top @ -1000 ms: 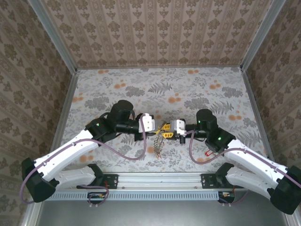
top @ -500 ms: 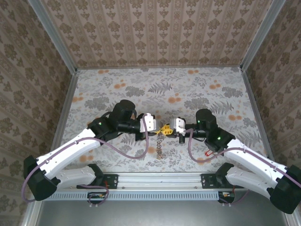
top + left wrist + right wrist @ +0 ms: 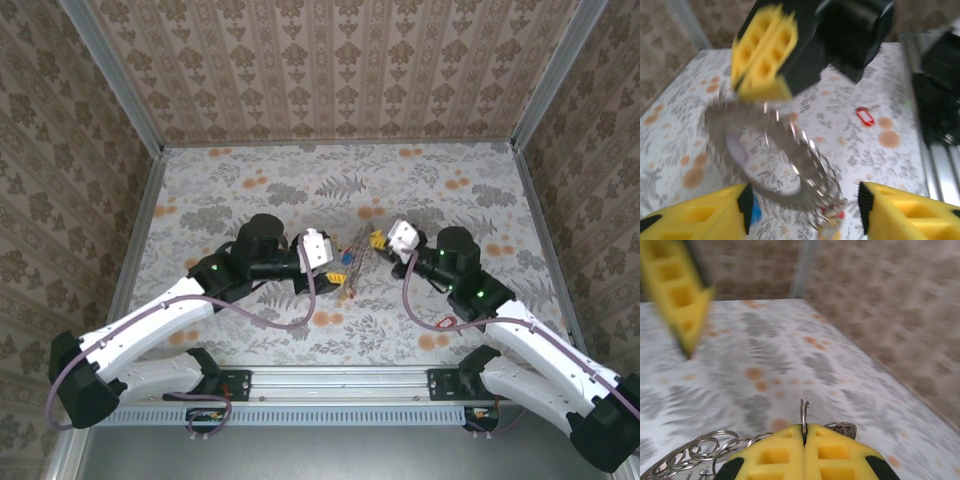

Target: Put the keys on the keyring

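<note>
A floral tablecloth (image 3: 430, 190), grey ferns and orange blossoms on white, covers the table; brown damask-patterned wallpaper (image 3: 340, 70) lines the three walls around it; slanting aluminium posts (image 3: 114, 80) mark the back corners; an aluminium rail (image 3: 340, 380) runs along the near edge.

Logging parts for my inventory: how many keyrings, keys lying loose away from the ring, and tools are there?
keyring: 1
loose red key: 1
tools: 0
Total: 2
</note>
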You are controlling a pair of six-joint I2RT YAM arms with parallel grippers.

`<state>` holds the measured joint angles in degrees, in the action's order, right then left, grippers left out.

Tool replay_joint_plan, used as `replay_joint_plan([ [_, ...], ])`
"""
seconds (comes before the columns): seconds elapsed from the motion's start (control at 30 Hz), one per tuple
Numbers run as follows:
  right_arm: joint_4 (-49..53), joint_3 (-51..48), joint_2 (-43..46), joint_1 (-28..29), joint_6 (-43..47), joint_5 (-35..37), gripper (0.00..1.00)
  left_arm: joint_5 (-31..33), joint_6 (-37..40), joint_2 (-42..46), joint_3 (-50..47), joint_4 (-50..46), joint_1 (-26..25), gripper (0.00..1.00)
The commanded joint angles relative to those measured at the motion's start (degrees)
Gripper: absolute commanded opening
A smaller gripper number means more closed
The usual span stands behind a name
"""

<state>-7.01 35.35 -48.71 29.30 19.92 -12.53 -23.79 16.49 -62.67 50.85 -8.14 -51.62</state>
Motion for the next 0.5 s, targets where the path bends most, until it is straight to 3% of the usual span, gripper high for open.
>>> replay_joint_plan([
  [0.0, -6.5, 0.5, 1.1, -4.4, -8.8, 15.3, 0.0, 8.9, -14.3, -5.6, -1.4, 9.6, 0.4, 0.62],
  [0.17, -9.3, 3.0, -2.8, -10.8, -17.5, 21.8, 0.0, 10.4, -19.0, -18.8, 7.8, 5.1, -3.5, 0.6],
  [0.27, -8.9, 6.6, -6.2, -14.1, -21.0, 22.1, 0.0, 10.0, -17.4, -27.0, 14.5, 3.0, -6.8, 0.58],
  [0.47, -7.8, 13.3, -10.3, -18.1, -23.1, 24.3, 0.0, -0.7, -9.4, -44.3, 29.0, 4.4, -10.3, 0.57],
])
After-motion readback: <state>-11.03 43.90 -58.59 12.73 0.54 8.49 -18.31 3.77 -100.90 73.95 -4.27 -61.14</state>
